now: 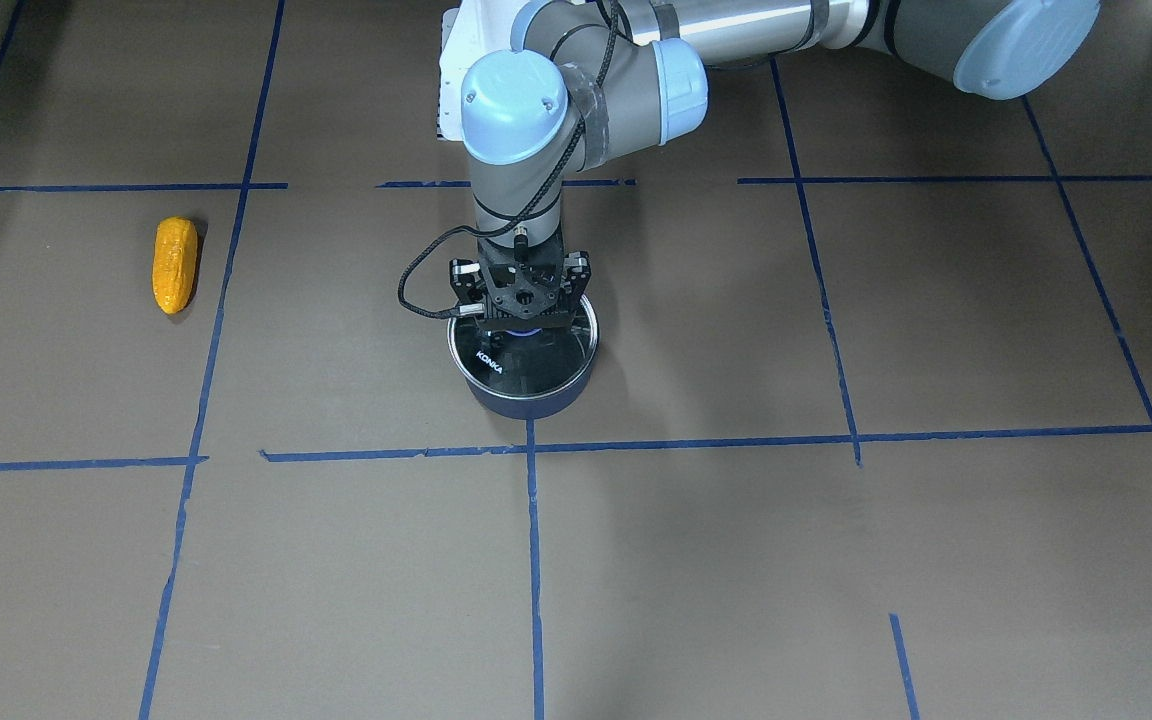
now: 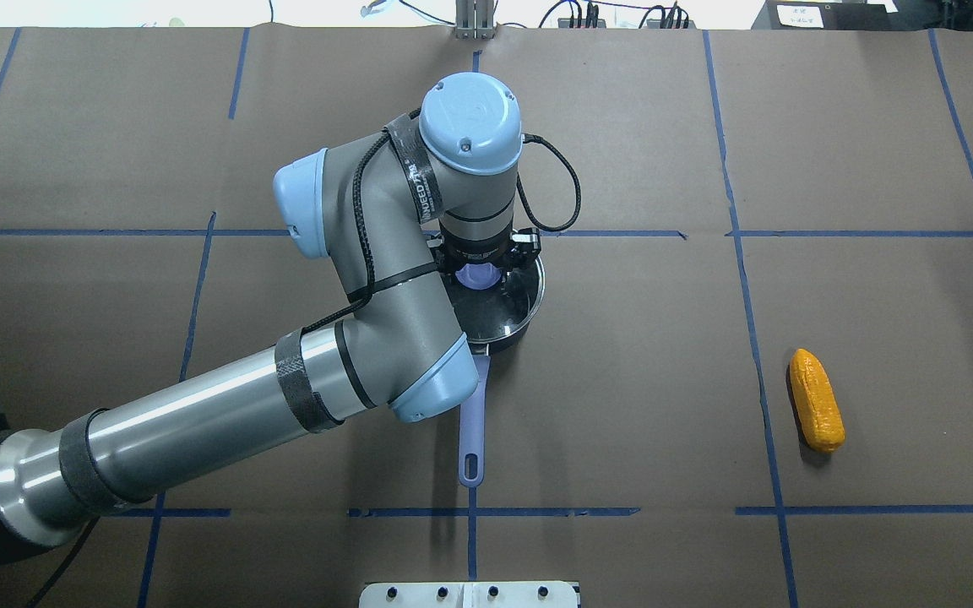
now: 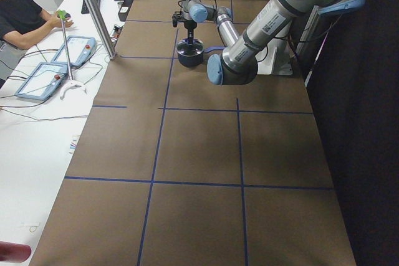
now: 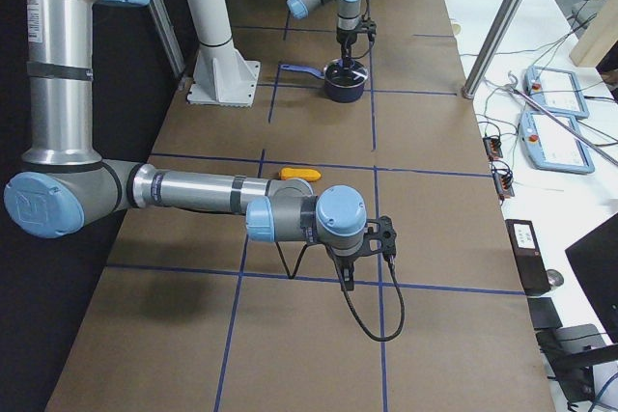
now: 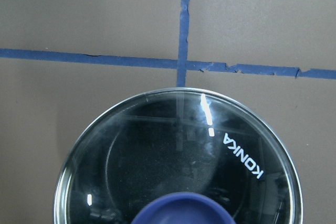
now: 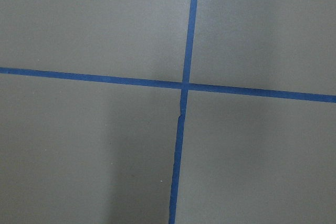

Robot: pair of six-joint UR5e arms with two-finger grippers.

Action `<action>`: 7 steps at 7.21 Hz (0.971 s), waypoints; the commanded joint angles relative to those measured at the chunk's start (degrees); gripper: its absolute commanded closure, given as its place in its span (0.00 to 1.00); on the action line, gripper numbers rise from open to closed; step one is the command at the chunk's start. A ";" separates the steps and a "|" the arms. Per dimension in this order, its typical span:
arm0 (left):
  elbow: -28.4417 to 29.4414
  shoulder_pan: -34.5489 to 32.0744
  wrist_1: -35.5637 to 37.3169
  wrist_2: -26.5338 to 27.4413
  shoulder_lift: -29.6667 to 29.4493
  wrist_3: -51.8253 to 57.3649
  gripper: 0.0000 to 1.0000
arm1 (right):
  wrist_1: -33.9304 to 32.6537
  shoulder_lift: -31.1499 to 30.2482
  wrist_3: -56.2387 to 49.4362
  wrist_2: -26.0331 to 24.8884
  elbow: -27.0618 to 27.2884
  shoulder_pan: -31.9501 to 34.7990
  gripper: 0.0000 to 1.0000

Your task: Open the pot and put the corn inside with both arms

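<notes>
The task is at its opening step, with nothing completed as far as these views show. The pot (image 1: 528, 402) stands near the centre of the front-facing view with its glass lid (image 5: 178, 150) seated flat on the rim. Its purple handle (image 2: 470, 426) points toward the bottom of the overhead frame. The left tool (image 1: 524, 322) is down on the lid, its fingers standing on either side of the lavender knob (image 2: 476, 277). Whether they are clamped on the knob or only spread around it I cannot tell: the wrist body hides the contact in both fixed views, and the left wrist camera shows only the knob's top at the bottom of its frame. The corn (image 2: 817, 399) lies on the counter (image 1: 736, 560) well apart from the pot, at the right of the overhead frame (at the left in the front-facing one), with nothing touching it. The right tool (image 4: 346, 283) hangs well above a crossing of blue tape lines (image 6: 184, 85) in the lower middle of the right-side view. It is near the corn but not over it, and its state cannot be judged from that view. What remains, by my reading, is to lift the lid clear, pick up the corn, and set it inside the pot.
</notes>
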 commanded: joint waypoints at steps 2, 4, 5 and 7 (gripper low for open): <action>-5.64 -0.53 3.91 -0.09 1.02 -1.14 0.86 | -0.08 0.32 0.00 0.00 0.00 -0.01 0.00; -8.56 -1.32 7.01 -0.17 1.03 -1.06 0.86 | -0.08 0.50 0.35 0.26 0.09 -0.01 0.00; -9.53 -1.85 7.71 -0.18 1.72 -1.06 0.87 | -0.17 1.37 1.22 0.53 0.35 -0.01 0.00; -17.76 -3.69 7.81 -0.26 8.90 -0.53 0.87 | 0.36 1.21 1.40 1.85 0.26 -0.62 0.00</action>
